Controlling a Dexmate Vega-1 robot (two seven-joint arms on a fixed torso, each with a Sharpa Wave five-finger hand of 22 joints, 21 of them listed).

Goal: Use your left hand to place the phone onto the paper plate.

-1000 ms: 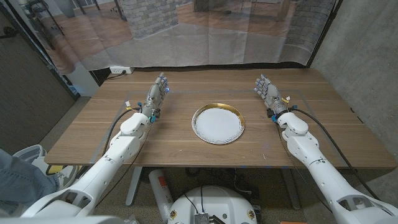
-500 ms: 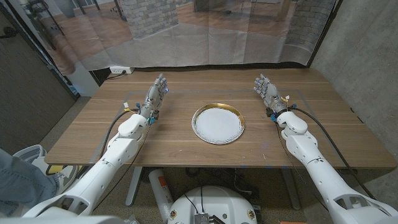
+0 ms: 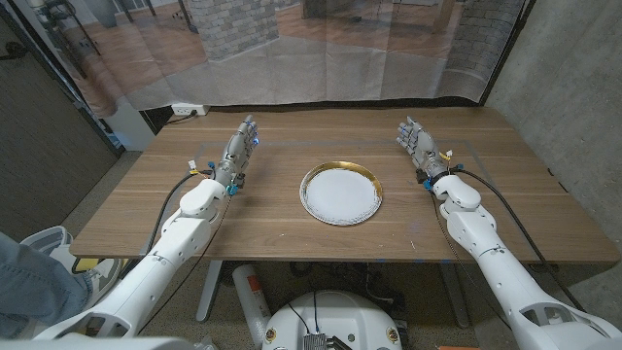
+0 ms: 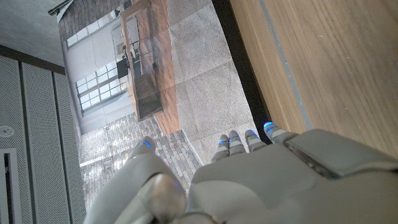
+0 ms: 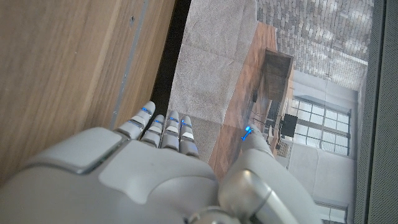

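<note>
A white paper plate (image 3: pixel 340 194) with a gold rim lies at the middle of the wooden table (image 3: pixel 292 226), with nothing on it. My left hand (image 3: pixel 239 148) stands on its edge at the plate's left, fingers straight and together, pointing to the far edge, holding nothing. At the plate's right my right hand (image 3: pixel 416 142) stands the same way, fingers apart and bare. The left wrist view looks over my left hand (image 4: pixel 249 180) past the table's far edge (image 4: pixel 273 93). In the right wrist view my right hand (image 5: pixel 143 174) reaches toward that edge too.
A sheet (image 3: pixel 321 58) printed with a room scene hangs behind the table. A concrete wall (image 3: pixel 573 87) stands at the right. A person's blue-clad leg (image 3: pixel 29 282) is at the bottom left, off the table. A power strip (image 3: pixel 188 110) sits at the table's far left corner.
My left arm and hand have shifted slightly to the left, away from the plate. The right hand and the plate have not moved.
</note>
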